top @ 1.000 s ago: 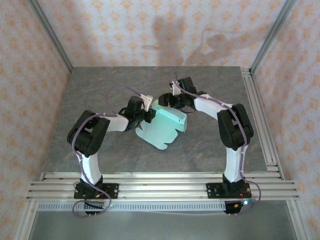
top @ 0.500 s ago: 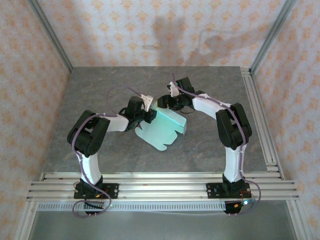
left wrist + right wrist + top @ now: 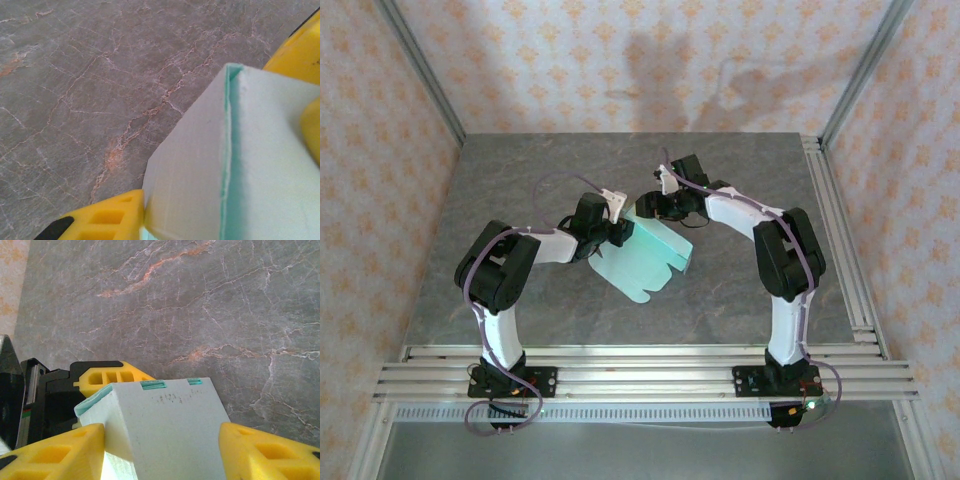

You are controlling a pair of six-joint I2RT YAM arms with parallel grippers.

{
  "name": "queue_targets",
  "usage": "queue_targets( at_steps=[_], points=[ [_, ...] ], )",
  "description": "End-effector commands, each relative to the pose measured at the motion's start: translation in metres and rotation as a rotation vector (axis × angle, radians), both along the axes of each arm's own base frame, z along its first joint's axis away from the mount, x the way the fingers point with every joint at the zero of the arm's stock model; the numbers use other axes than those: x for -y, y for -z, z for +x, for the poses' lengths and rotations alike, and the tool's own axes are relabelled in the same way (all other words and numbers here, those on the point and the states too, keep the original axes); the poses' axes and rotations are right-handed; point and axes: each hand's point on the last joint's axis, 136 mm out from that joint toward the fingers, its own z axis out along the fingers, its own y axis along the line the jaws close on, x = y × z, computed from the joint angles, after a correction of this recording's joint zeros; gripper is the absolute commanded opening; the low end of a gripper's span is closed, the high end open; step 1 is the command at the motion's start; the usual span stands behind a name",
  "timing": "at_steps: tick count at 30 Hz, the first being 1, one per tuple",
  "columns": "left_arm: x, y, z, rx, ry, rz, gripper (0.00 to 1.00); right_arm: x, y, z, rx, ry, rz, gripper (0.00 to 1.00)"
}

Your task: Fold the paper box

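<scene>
The paper box [image 3: 650, 258] is pale mint-green card, partly folded, with a flat scalloped flap lying on the table toward me. It is held up between both arms at the table's middle. My left gripper [image 3: 620, 232] is at its left end. In the left wrist view one yellow finger [image 3: 105, 220] touches the box [image 3: 190, 165] wall and the other finger [image 3: 311, 131] is on its far side. My right gripper [image 3: 650, 207] comes in from the right. Its fingers [image 3: 60, 452] press both sides of the box's [image 3: 165, 425] folded body.
The grey marble tabletop [image 3: 520, 190] stretches around the box. Aluminium rails [image 3: 840, 230] run along the right edge and the near edge. Patterned walls close in the back and sides.
The left jaws have widened a little around the box. The box's right corner has shifted slightly toward the near side. Both arms stay almost where they were.
</scene>
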Motion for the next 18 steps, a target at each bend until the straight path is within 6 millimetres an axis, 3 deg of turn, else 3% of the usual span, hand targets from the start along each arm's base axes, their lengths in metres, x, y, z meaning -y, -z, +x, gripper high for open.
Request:
queue_targets(
  at_steps=[1, 17, 18],
  points=[
    [-0.001, -0.002, 0.003, 0.035, -0.036, -0.011, 0.24, 0.008, 0.029, -0.011, -0.093, 0.031, -0.048, 0.6],
    [0.005, -0.009, 0.002, 0.12, -0.034, -0.091, 0.26, 0.004, 0.03, -0.01, -0.16, 0.065, 0.079, 0.59],
    [0.005, 0.003, 0.002, 0.094, -0.031, -0.083, 0.26, 0.003, 0.03, -0.01, -0.166, 0.064, 0.092, 0.59]
  ],
)
